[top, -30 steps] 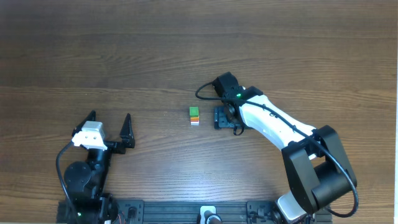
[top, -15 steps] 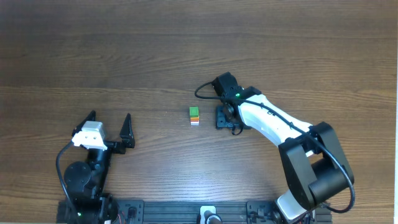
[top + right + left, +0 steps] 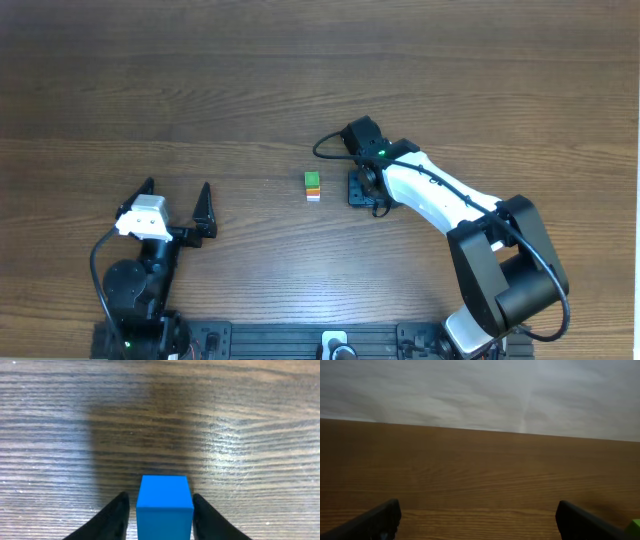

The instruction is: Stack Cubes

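From above, a small stack (image 3: 313, 187) with a green cube (image 3: 313, 179) on top stands near the middle of the frame, on the wooden table (image 3: 300, 60). The right gripper (image 3: 364, 189) is low, just right of it. The left gripper (image 3: 176, 203) is at the lower left, well apart.

In the left wrist view, the two fingers sit in the bottom corners, spread wide, holding nothing.

In the right wrist view, the blue cube (image 3: 164, 506) is at the bottom centre, and the fingers are closing on its two sides. The step in hand seems to be the pick-up of this cube. The next move calls for lifting it above the green top, then setting it down squarely and gently, so that the stack does not tip.
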Controlling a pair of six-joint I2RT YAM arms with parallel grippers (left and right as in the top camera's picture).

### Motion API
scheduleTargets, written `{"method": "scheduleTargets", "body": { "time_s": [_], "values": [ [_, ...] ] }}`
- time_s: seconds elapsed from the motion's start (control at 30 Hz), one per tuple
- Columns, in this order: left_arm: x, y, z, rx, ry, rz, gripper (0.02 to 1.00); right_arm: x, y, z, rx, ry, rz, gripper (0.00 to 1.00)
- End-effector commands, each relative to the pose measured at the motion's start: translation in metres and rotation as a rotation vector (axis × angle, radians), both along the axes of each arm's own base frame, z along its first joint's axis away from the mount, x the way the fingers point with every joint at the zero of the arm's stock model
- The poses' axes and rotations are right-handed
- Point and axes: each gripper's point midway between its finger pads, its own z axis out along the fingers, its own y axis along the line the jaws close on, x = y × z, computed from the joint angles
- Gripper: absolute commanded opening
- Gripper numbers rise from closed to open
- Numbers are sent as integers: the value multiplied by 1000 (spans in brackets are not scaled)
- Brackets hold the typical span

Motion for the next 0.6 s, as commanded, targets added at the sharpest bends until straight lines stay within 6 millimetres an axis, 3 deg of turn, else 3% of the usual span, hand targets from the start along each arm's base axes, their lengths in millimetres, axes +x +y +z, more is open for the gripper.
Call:
{"method": "scheduleTargets", "body": {
  "time_s": [0.03,0.47,0.6],
  "values": [
    [0,2,-2,18,-2,9,998,-3,-2,-5,-5,14,1,362],
    [0,2,-2,18,-2,9,998,-1,-2,-3,-7,8,0,174],
    [0,2,-2,18,-2,9,1000,3,0,14,-14,-10,5,152]
  ]
}}
